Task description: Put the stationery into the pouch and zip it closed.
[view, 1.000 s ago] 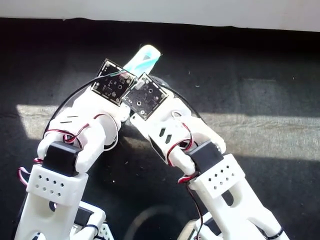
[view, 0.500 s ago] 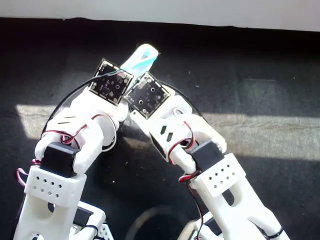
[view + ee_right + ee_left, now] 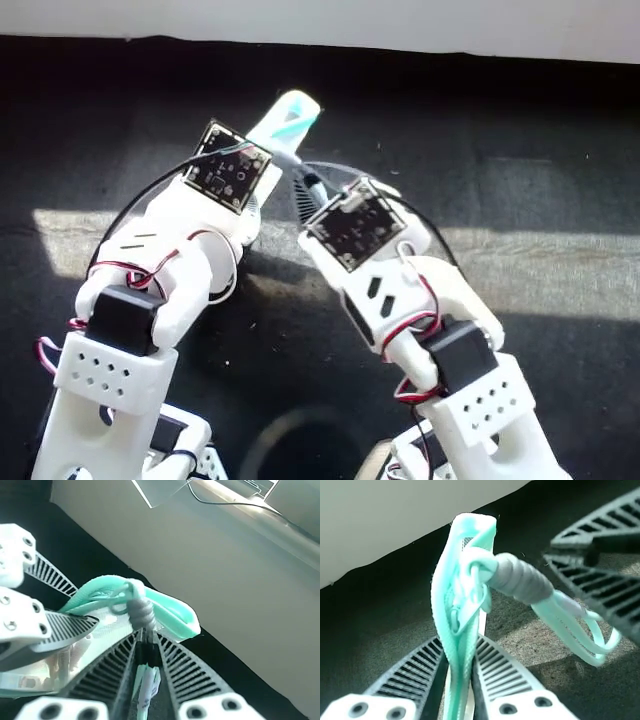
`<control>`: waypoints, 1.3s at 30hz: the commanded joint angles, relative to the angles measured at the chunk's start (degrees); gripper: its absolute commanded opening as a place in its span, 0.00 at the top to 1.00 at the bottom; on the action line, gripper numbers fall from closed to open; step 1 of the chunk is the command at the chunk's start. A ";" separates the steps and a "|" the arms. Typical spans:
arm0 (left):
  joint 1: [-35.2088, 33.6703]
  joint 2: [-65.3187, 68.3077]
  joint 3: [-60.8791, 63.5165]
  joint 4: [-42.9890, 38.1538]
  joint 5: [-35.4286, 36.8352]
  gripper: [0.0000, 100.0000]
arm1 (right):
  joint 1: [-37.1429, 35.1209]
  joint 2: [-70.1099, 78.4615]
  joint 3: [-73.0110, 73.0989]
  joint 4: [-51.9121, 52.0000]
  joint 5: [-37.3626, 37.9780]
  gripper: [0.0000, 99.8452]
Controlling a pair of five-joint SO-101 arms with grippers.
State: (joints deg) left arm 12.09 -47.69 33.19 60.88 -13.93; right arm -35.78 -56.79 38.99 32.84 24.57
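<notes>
Two wrists that sat pressed side by side a second ago have parted. In the high view the right arm has swung back and out toward its own side, while the left arm has hardly shifted. The left claw (image 3: 461, 647) is clamped tight on one edge of the mint pouch (image 3: 462, 600). The pouch stands on edge between its fingers, its far end poking out past the left wrist above the dark surface (image 3: 520, 200). The right claw (image 3: 145, 635) is closed hard, fingers nearly meeting, beside the mint strap that trails from the grey ribbed zip pull (image 3: 520, 577). The pull itself sits just off its fingertips and is tied in at the pouch's far end. With one claw anchoring the pouch and the other drawn away, I judge the zipping step to be under way. How far the teeth have closed I cannot tell, as the slider is lost in the folds. Something pale shows through the pouch's clear side in the right wrist view, too blurred to name as stationery. Keeping the anchor firm matters most, since a slip would let the pouch follow the pull
</notes>
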 commanded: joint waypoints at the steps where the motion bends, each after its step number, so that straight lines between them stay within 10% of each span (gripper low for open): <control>1: 4.00 0.66 0.22 1.14 0.53 0.99 | 2.33 -1.98 -0.04 0.04 0.79 0.99; 23: 5.58 0.75 -0.04 0.79 0.44 0.99 | -0.92 -2.42 -4.97 20.00 -0.18 0.80; 39: 5.67 0.75 -0.04 0.79 0.44 0.99 | -3.56 -1.80 -8.57 24.31 -27.69 0.76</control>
State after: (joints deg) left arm 17.36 -47.60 33.36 61.49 -13.93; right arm -38.51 -58.55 28.62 59.47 -2.07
